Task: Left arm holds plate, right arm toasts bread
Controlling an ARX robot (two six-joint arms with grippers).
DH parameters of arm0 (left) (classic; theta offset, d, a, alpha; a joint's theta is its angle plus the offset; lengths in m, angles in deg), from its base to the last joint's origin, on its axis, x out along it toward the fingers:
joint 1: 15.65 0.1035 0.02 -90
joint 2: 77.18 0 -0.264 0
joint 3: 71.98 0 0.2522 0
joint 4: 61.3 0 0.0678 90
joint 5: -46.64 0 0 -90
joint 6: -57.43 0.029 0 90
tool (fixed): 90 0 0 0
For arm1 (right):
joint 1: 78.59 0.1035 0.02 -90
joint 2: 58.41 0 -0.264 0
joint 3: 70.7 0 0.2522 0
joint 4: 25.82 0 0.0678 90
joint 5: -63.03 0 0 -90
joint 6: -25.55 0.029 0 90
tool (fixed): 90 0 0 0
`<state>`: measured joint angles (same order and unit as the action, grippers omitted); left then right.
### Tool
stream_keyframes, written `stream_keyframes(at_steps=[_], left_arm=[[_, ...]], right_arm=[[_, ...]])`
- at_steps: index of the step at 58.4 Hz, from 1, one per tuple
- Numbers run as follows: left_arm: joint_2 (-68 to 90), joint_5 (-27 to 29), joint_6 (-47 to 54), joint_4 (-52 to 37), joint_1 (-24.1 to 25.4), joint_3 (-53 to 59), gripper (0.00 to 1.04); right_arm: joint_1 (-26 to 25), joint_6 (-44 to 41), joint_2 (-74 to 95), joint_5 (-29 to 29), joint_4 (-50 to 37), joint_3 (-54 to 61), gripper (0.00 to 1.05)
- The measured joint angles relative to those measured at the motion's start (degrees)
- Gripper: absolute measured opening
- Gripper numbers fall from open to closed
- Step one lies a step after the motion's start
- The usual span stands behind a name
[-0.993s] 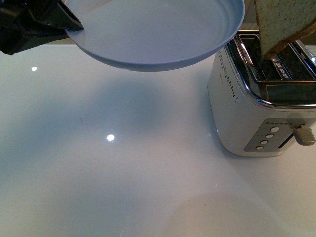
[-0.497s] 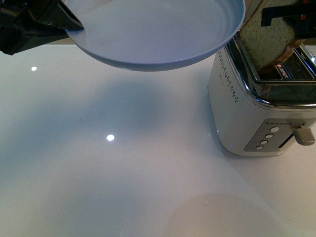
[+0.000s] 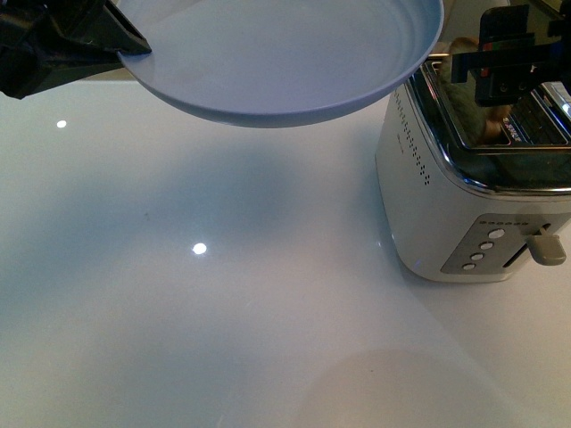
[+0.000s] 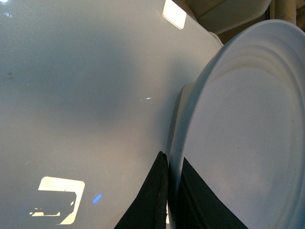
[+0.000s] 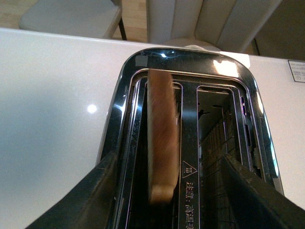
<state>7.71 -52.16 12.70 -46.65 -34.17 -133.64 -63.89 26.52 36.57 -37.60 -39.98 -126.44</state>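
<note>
My left gripper [image 3: 134, 46] is shut on the rim of the pale blue-grey plate [image 3: 294, 53] and holds it in the air above the white table, left of the toaster. In the left wrist view the black fingers [image 4: 155, 195] clamp the plate's edge [image 4: 238, 133]. The bread [image 5: 161, 138] stands on edge in the toaster's left slot, blurred; in the front view only a bit of it [image 3: 464, 94] shows. My right gripper [image 5: 167, 200] is open straight above the toaster [image 3: 473, 196], its fingers either side of the slots, not touching the bread. It shows black in the front view [image 3: 508, 62].
The white and chrome toaster [image 5: 190, 119] stands at the table's right, with several buttons and a lever [image 3: 546, 248] on its front. A second slot [image 5: 217, 143] is empty. Chairs [image 5: 209, 21] stand beyond the table's far edge.
The bread has dropped from above the toaster down into the slot. My right gripper has come down over the toaster and let the bread go. The plate has not moved.
</note>
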Motion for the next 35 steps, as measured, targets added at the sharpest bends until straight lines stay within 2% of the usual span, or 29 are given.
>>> stream_keyframes(at_steps=[8, 22, 35], left_arm=[[-0.02, 0.02, 0.0, 0.0, 0.17, 0.0, 0.03], [-0.13, -0.02, -0.02, -0.02, 0.28, 0.02, 0.03], [-0.44, -0.2, 0.0, -0.13, 0.39, 0.24, 0.03]], right_arm=[[-1.42, 2.82, -5.97, 1.11, 0.24, 2.69, 0.97], [-5.09, 8.02, -24.33, 2.25, 4.76, 9.51, 0.96], [-5.31, 8.76, -26.03, 2.29, 5.01, 9.84, 0.96]])
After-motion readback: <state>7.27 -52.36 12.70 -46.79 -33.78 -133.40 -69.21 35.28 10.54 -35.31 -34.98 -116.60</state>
